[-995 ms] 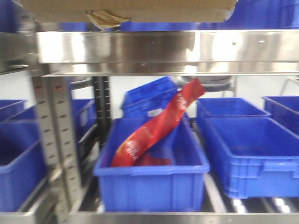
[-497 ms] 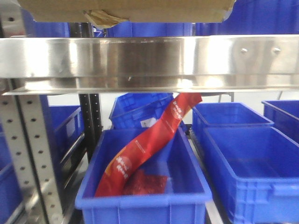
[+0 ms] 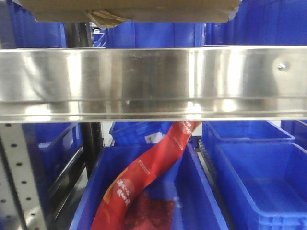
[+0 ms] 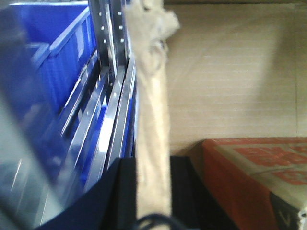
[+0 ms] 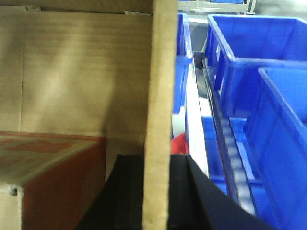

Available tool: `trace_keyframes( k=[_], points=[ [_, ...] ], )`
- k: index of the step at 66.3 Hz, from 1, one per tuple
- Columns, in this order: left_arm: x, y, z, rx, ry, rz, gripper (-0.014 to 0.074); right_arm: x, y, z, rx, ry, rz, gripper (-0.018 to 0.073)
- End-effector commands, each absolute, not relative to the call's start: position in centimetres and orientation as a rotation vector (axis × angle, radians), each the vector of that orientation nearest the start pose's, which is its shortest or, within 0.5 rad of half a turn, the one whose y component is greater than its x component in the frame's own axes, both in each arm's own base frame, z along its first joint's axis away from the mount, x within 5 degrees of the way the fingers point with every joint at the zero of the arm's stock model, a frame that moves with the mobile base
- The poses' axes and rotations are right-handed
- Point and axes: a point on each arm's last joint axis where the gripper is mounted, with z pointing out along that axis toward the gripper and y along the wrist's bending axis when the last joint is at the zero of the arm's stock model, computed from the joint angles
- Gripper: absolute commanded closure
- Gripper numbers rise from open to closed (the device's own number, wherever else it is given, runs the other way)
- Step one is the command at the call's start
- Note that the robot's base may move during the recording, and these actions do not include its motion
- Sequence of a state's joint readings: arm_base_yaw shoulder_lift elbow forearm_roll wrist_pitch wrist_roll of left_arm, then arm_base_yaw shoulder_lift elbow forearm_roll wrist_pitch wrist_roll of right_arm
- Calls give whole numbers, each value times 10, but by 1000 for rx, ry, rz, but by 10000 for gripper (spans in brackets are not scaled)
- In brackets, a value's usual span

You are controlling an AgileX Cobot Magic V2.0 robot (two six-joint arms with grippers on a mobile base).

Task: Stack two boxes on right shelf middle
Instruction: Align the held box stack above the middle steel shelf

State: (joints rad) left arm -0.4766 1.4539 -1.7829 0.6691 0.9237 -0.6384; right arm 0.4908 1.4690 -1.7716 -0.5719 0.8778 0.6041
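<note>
box (image 3: 134, 8) hangs at the top of the front view, its underside just above the shelf rail (image 3: 153, 81), with a tape scrap (image 3: 108, 18) dangling from its left part.

on the left, the left gripper (image 4: 153, 191) is clenched on the box's left wall, one black finger on each side of the cardboard edge. just beyond that wall stand an upright (image 4: 121, 33) and a bin (image 4: 48, 62). a drift leftward would, i think, scrape the wall on the upright and twist the box in the pinch.

in the middle, an orange carton (image 4: 259, 177) lies inside the box. if the box tips, the carton could slide and throw the load onto one thin wall, which might fold or tear. the underside is close over the shelf rail, so pushing in too low would likely snag the lower front edge. bins (image 3: 158, 36) show behind the rail on that level; whether there is room i cannot tell. below, a red packet (image 3: 144, 182) leans in a bin, out of the way.

on the right, the right gripper (image 5: 157, 191) is likewise clamped on the right wall, with more bins (image 5: 240, 57) beside it. if one arm leads, the box would skew and could slip. only one tan box is in view.
</note>
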Motion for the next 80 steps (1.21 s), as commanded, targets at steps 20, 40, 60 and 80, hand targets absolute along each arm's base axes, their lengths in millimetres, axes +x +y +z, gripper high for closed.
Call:
trace_keyframes(
  k=[20, 40, 60, 80],
  points=[
    [283, -92, 511, -61, 1839, 66, 708, 287, 108, 504, 2, 1861, 42, 728],
    [283, -92, 511, -61, 1839, 66, 708, 287, 108, 504, 2, 1861, 42, 728],
    [283, -92, 511, -61, 1839, 66, 708, 287, 108, 504, 2, 1861, 42, 728],
    [282, -94, 508, -65, 1871, 36, 708, 285, 108, 499, 25, 1913, 66, 728]
  ],
)
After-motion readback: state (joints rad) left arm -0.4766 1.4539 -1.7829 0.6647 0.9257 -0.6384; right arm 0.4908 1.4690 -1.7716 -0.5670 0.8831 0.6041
